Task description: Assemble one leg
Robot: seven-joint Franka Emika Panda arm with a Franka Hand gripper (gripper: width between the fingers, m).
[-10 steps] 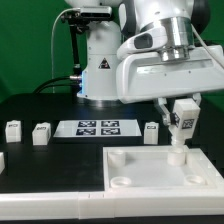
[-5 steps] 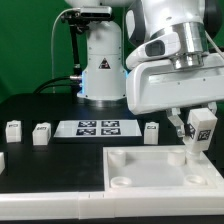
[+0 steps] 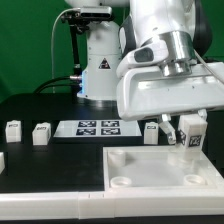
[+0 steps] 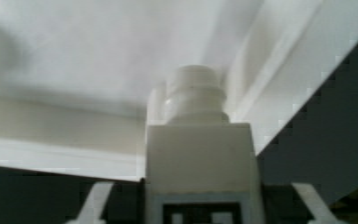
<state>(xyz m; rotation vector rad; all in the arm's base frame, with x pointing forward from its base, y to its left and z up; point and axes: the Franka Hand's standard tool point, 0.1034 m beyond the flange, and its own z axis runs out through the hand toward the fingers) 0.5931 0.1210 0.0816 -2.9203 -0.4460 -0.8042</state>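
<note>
at the far right corner of the large flat white square panel (image 3: 150, 166) with round corner sockets, as the exterior view shows it, my two-finger gripper (image 3: 187, 134) is clenched on the leg (image 3: 191, 128), a small white blocky peg with a black-and-white square tag on the face turned to the camera. the leg hangs slightly tilted, its narrow lower end down at that corner of the panel; whether it touches the socket there i cannot tell.

in the wrist view the leg (image 4: 201, 150) points away from the camera, its rounded tip (image 4: 194, 82) set against the white panel (image 4: 87, 70) close to a raised edge, and my fingers (image 4: 98, 203) flank it on either side.

the panel lies on the near side of the black table (image 3: 50, 165). farther back the marker board (image 3: 95, 127) lies flat. a first spare white peg (image 3: 13, 129) and a second spare white peg (image 3: 40, 133) stand at the exterior view's left of it. a third spare white peg (image 3: 151, 132) stands between the board and my gripper, apart from both.
</note>
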